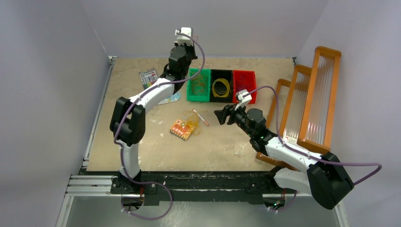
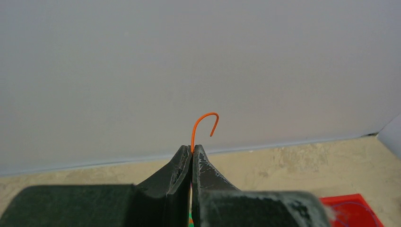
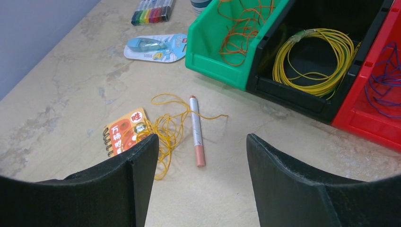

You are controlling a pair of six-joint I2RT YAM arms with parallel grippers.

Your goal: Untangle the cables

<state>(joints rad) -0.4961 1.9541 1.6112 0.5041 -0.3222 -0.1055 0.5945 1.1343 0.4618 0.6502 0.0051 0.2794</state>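
- The left gripper (image 2: pixel 191 150) was clenched tight on a thin orange cable (image 2: pixel 204 119). The cable's hooked end poked up just above the fingertips, with the far wall behind it.
- From above, that arm was stretched to the back of the bench (image 1: pixel 227 151), raised up by the green bin (image 1: pixel 191 92).
- The right gripper (image 3: pixel 201 141) stood wide open and held nothing. It hung above the bench, tilted down toward the loose things in the middle.
- Right below it lay a silver pen (image 3: pixel 196 132) with a pinkish cap, flat on the bench.
- Just left of the pen sat a loose yellow cable tangle (image 3: pixel 166 128). One strand ran past the pen's upper half, and the tangle's left side touched a small orange spiral notebook (image 3: pixel 124 135).
- Farther back, three bins stood side by side, touching.
- The green bin held orange cables (image 3: pixel 241 28) in a loose heap.
- The black bin (image 3: pixel 283 92) held a neat yellow coil (image 3: pixel 326 61).
- The red bin (image 3: pixel 364 120) held purple cables (image 3: pixel 383 82).
- Left of the green bin lay a blue blister pack (image 3: pixel 151 47), and beyond it a pack of coloured markers (image 3: pixel 151 12).
- Wooden racks (image 1: pixel 321 94) leaned along the right wall.
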